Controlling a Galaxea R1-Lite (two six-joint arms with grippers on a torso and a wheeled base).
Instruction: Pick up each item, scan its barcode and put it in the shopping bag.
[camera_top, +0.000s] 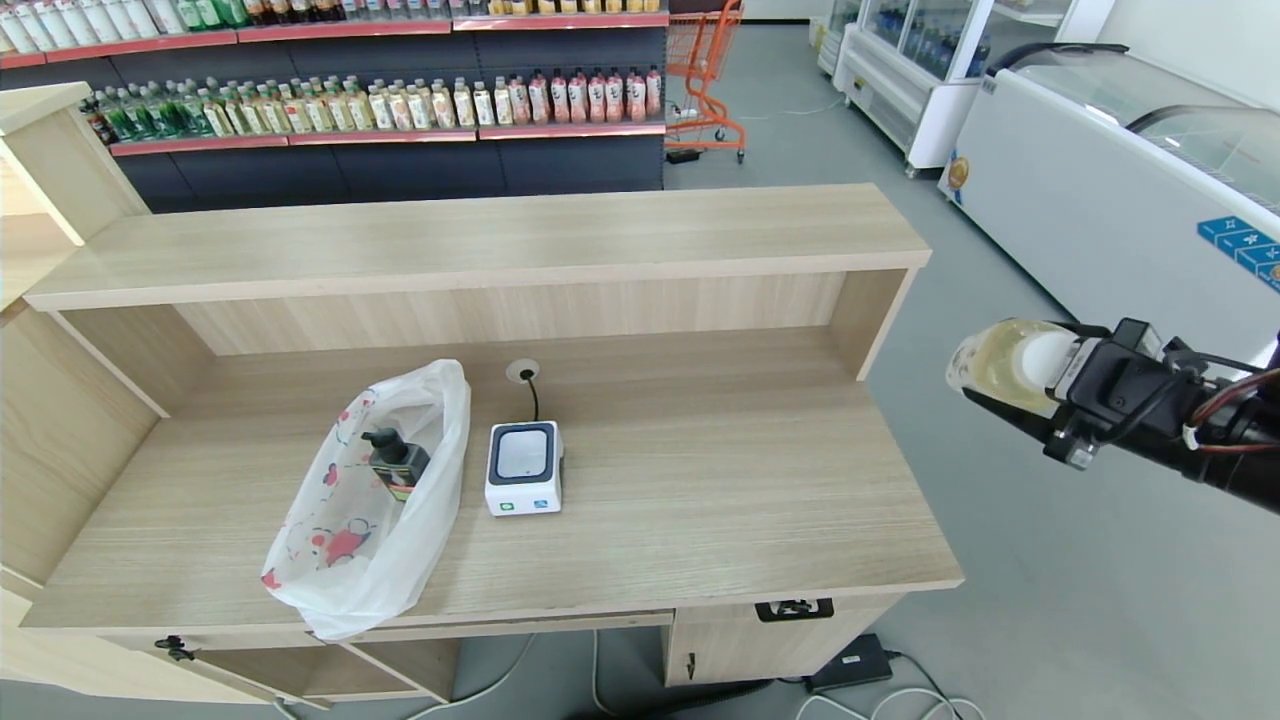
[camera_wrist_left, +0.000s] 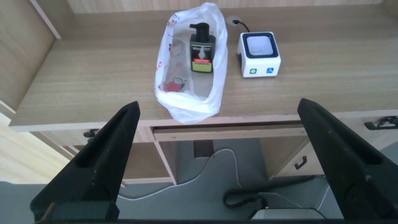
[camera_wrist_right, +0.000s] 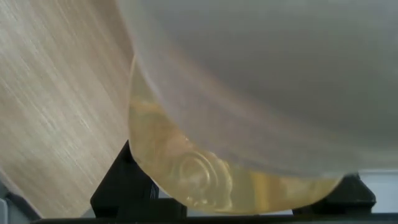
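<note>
Bottle (camera_top: 1000, 362) of pale yellow liquid hung pinched in the right gripper (camera_top: 1012, 385), in the air off the right end of the counter (camera_top: 700, 480). On the counter, the shopping bag (camera_top: 340, 560) held a dark pump bottle (camera_top: 398, 462), with the scanner (camera_top: 524, 466) just beside it. The left gripper (camera_wrist_left: 217, 109) hovered before the front edge, fingers spread wide.

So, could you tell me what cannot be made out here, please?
- Clear bottle of yellowish liquid: barcode unseen; right gripper is at its cap end in head view, right wrist view too close.
- Black pump bottle: label print too small, head and left wrist views.
- White plastic shopping bag: bottom hidden by own folds, head view.
</note>
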